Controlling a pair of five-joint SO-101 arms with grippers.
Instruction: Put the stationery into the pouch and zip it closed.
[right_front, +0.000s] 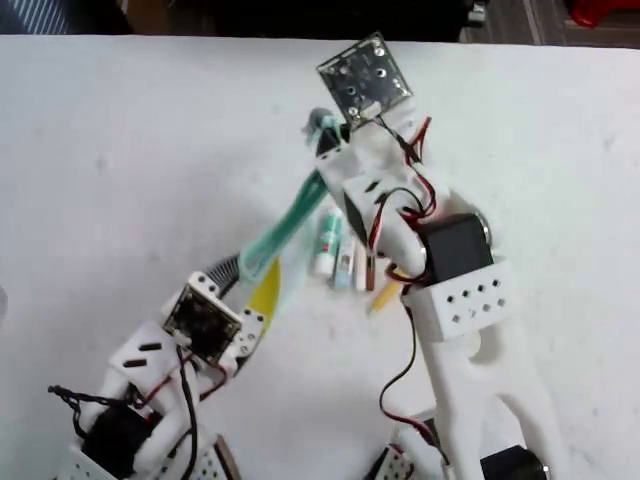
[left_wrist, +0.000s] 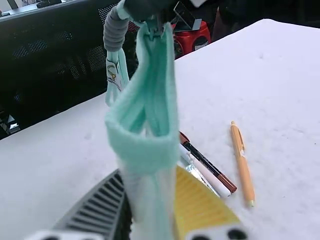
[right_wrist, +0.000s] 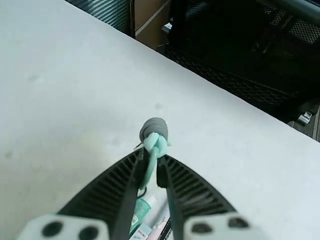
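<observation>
Mint-green fabric pouch (right_front: 292, 222) spans both arms: left end effector (right_front: 248, 282) clamps one end, right end effector (right_wrist: 150, 157) pinches narrow on the zipper end. Its long axis runs between them. Loose pens and orange pencil (right_front: 345, 262) lie on the white counter (right_front: 120, 150) just beside it, nearer the right arm, not yet inside.

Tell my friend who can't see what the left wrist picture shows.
A mint-green pouch is stretched between the left claw, close up, and the right claw at its far end. An orange pen and other pens lie on the white table.
</observation>
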